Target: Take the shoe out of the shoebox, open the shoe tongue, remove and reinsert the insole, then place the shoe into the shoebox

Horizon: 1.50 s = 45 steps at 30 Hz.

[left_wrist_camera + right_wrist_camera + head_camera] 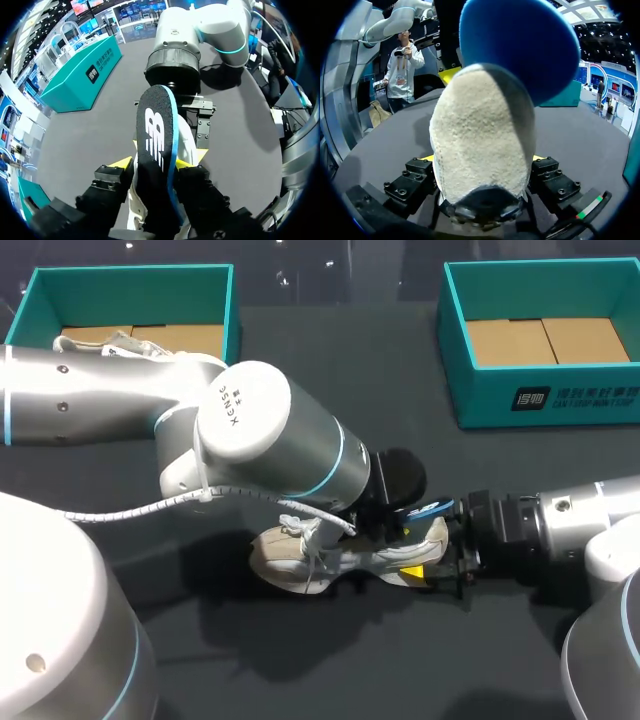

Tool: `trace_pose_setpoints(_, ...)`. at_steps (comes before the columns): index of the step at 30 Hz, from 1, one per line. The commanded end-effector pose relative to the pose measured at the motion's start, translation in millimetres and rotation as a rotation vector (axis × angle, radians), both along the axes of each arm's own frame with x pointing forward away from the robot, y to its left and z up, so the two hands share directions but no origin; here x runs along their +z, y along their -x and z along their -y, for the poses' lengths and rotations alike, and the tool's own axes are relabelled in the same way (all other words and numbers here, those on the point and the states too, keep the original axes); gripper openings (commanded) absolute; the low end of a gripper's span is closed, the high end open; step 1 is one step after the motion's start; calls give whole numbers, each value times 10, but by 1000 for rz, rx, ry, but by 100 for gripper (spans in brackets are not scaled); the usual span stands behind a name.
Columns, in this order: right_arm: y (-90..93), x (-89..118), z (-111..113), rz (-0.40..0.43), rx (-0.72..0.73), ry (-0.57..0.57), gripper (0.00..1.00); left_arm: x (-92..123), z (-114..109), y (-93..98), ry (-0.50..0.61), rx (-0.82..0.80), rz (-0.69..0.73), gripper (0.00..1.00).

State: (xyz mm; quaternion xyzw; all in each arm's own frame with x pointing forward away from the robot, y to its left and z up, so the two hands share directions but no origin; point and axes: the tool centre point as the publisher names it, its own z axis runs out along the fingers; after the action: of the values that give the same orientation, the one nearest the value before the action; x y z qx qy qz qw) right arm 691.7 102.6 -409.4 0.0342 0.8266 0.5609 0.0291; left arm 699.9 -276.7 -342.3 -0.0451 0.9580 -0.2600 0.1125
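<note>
Shoe cream-white, insole black, blue-edged

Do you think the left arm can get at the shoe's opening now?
Probably yes: the left gripper, shut on the insole, sits right at the shoe, whose heel the right gripper holds; nothing seems in between.

A robotics lab or demonstration station; a silver-grey left arm and right arm over a dark grey worktop; a teal shoebox far left, a second shoebox far right.
</note>
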Motion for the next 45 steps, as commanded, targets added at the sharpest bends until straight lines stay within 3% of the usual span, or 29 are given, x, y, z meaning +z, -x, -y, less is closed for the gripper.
trace_pose_setpoints(1,19,7,-8,0,-1,3,0,-75,28,-8,13,-2,2,44)
trace_pose_setpoints(9,19,7,-8,0,-1,3,0,-131,99,-51,12,2,12,39)
trace_pose_setpoints(11,19,7,-8,0,-1,3,0,-144,123,-77,6,8,5,25)
trace_pose_setpoints(13,19,7,-8,0,-1,3,0,-127,133,-91,6,12,-7,0)
trace_pose_setpoints(23,19,7,-8,0,-1,3,0,259,222,-60,18,-1,-132,0)
trace_pose_setpoints(31,19,7,-8,0,-1,3,0,658,333,159,32,-30,-255,0)
trace_pose_setpoints(34,19,7,-8,0,-1,3,0,904,390,277,47,-48,-340,0)
trace_pose_setpoints(45,19,7,-8,0,-1,3,0,904,390,277,47,-48,-340,0)
